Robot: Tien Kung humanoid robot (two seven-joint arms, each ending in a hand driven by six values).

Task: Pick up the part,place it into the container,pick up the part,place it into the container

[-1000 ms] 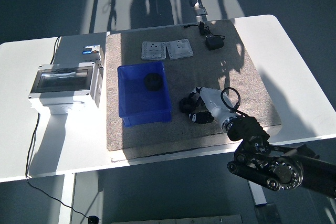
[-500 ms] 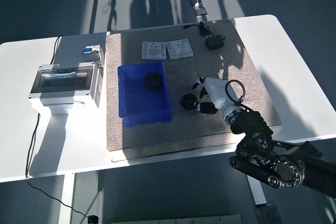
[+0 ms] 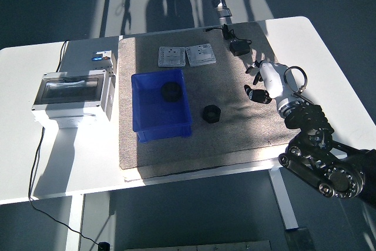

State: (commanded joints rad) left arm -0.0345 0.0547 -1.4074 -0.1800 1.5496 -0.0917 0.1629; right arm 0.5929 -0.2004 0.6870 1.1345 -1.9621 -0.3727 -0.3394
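Observation:
A blue container (image 3: 160, 110) stands on the grey mat (image 3: 235, 121), left of centre. One black round part (image 3: 171, 91) lies inside it near the back. A second black part (image 3: 211, 113) lies on the mat just right of the container. My right hand (image 3: 257, 82), white with black fingertips, hovers over the mat's right side, well right of the loose part. Its fingers are relaxed and hold nothing. My left arm is out of view.
A grey electrical box (image 3: 73, 93) with a clear lid stands on the table at the left. Two white square plates (image 3: 187, 56) lie at the mat's back. A black adapter (image 3: 239, 47) with its cable lies at the back right.
My right hand has pulled away from the loose black part, moving right and back across the mat. The part stays on the mat beside the container.

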